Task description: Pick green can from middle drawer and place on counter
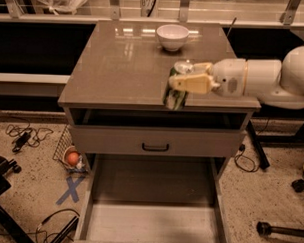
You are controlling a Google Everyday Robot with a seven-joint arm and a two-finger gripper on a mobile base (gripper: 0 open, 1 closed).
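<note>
Transfer step: below the counter (pixel 119 67), middle drawer (pixel 153 221) is standing open; green can (pixel 174 98) is hanging over the counter's front edge, gripper (pixel 177 77) clamping its top. Next move is likely needing inward travel, then upright lowering.

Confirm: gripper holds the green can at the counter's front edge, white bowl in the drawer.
Wrong on the bowl: the camera view shows it on the counter, at the back, not in the drawer. The gripper does hold the can at the front edge.

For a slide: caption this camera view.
Gripper holds green can at the counter front edge, above the open middle drawer.
</note>
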